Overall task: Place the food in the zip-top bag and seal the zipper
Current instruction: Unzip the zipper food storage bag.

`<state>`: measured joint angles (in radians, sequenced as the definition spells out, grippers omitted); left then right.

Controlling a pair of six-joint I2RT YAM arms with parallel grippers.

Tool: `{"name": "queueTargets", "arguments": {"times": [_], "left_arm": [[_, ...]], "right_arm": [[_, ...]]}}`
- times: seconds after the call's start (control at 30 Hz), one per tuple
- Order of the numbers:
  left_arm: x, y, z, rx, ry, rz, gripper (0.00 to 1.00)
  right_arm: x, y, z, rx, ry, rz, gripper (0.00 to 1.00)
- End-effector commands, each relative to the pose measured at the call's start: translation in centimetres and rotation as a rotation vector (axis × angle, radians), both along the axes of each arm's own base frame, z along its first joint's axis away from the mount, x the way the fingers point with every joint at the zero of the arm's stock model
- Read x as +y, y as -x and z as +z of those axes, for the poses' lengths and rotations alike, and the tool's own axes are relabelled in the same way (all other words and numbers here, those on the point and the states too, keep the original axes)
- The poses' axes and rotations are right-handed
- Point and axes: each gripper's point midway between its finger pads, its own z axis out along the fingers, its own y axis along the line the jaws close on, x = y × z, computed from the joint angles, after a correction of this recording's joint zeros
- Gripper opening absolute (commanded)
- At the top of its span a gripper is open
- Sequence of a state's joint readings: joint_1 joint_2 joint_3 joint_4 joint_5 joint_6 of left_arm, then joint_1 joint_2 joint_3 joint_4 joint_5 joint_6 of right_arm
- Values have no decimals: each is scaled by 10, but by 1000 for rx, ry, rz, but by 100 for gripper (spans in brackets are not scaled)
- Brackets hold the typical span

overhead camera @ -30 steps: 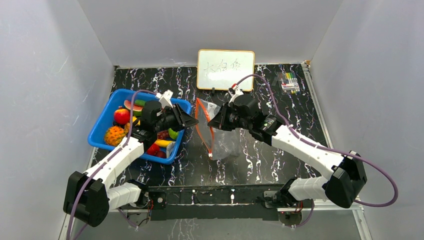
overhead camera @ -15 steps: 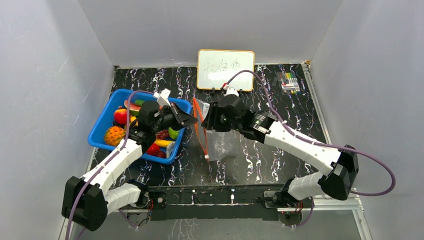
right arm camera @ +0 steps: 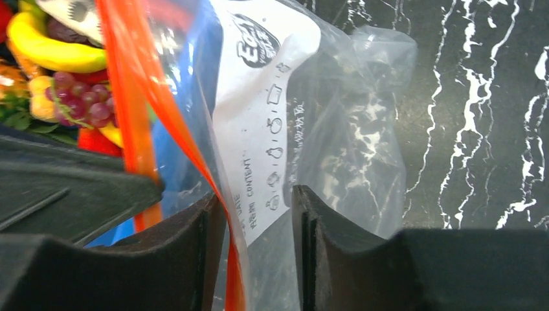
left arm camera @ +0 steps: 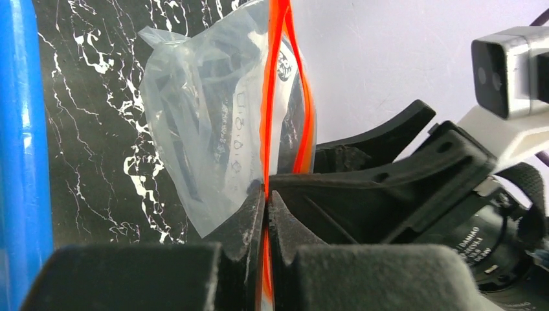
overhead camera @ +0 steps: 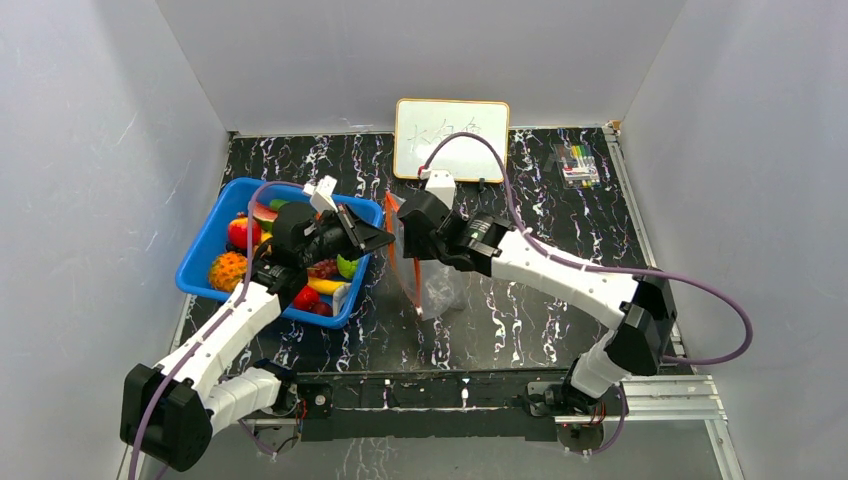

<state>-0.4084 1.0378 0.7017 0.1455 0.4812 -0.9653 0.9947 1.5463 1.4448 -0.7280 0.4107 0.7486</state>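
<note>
The clear zip-top bag (overhead camera: 441, 287) stands on edge mid-table, its red-orange zipper (overhead camera: 407, 278) facing left. My left gripper (overhead camera: 379, 240) is shut on the zipper strip; in the left wrist view the jaws (left arm camera: 266, 194) pinch the orange strip (left arm camera: 275, 78) of the bag (left arm camera: 207, 110). My right gripper (overhead camera: 404, 235) is open, and its jaws (right arm camera: 259, 207) straddle one bag wall (right arm camera: 349, 116) beside the orange strip (right arm camera: 129, 97). The food lies in the blue basket (overhead camera: 197, 255): a banana (right arm camera: 58, 48) and grapes (right arm camera: 81, 97) show behind the bag.
A whiteboard (overhead camera: 451, 139) leans at the back wall. A small box of markers (overhead camera: 577, 163) lies at the back right. The blue basket's rim (left arm camera: 19, 129) is just left of the bag. White walls close in both sides.
My right arm has turned its gripper at the bag's mouth near the left gripper. The bag has shifted slightly left. The left gripper has barely moved.
</note>
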Motion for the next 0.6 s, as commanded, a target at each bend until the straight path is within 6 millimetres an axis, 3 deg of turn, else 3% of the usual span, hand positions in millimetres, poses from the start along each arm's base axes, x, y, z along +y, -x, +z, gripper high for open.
{"name": "queueTargets", "arguments": {"times": [0.0, 0.07, 0.2, 0.33, 0.47, 0.57], "left_arm": [[0, 6, 23, -53, 2, -25, 0], [6, 5, 11, -14, -75, -7, 0], [28, 5, -8, 41, -273, 28, 0], [52, -1, -18, 64, -429, 100, 0], [62, -3, -20, 77, -499, 123, 0], [56, -2, -18, 83, -484, 92, 0]], "right_arm": [[-12, -18, 21, -106, 72, -60, 30], [-29, -23, 36, -161, 114, -99, 19], [-77, -25, 79, -292, 129, -219, 7], [-117, -18, 97, -336, 118, -320, 0], [-116, -14, 96, -341, 84, -298, 0], [-109, -15, 89, -324, 91, -272, 0]]}}
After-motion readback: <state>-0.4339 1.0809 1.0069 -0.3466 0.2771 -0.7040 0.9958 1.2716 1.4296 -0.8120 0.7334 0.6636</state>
